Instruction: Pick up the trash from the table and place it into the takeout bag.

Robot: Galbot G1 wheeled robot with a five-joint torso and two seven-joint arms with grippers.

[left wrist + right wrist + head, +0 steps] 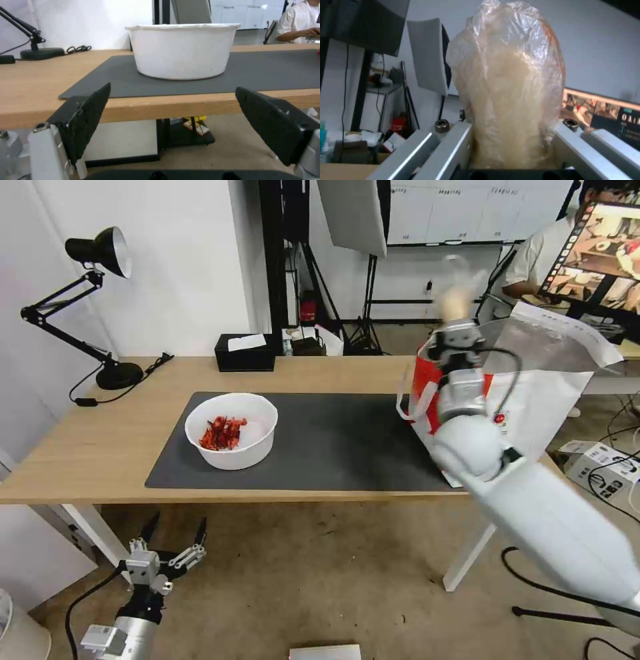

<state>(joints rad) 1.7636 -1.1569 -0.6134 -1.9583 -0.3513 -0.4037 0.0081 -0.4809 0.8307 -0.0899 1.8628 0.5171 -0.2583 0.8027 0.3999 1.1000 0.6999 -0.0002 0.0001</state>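
A white round bowl [231,430] of red scraps stands on the dark grey mat [333,447] of the light-wood table [100,433]. The white-and-red takeout bag [540,393] with silver lining stands open at the table's right end. My right gripper [456,328] is raised over the bag's left edge, shut on a knotted clear bag around a tan ball [455,300]. In the right wrist view that clear bag [510,95] sticks up between the fingers [453,145]. My left gripper [170,537] hangs open below the table's front edge. In the left wrist view the left gripper [172,89] faces the bowl [183,50].
A black desk lamp [100,253] stands at the table's far left, with its base [41,53] in the left wrist view. A black box with a white sheet [245,352] sits at the back edge. Cables and a white box [603,463] lie on the floor at the right.
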